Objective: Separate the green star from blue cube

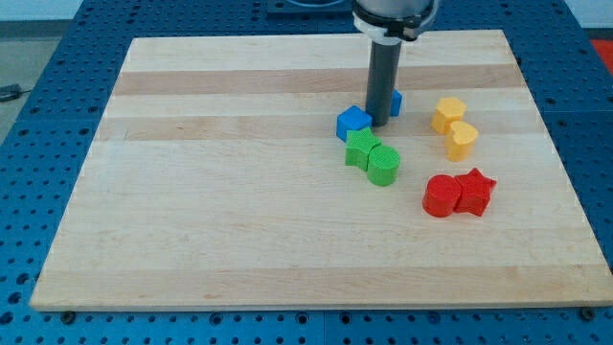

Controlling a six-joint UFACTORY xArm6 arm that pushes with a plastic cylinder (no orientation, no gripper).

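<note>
no readable text, labels, numbers or signs anywhere

One camera looks down obliquely at the wooden board (239, 240).

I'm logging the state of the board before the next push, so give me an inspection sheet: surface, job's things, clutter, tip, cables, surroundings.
Surface: wooden board, light, lying flat.
Job's things: green star touches the blue cube, just below it.
Clutter: green cylinder against the star; another blue block behind the rod, shape unclear; two yellow blocks at the view's right; red cylinder touching a red star.
Tip: my tip sits at the blue cube's right edge, between the two blue blocks.
Cables: a black cable end or connector at the view's left edge, off the board.
Surroundings: blue perforated table around the board.
</note>
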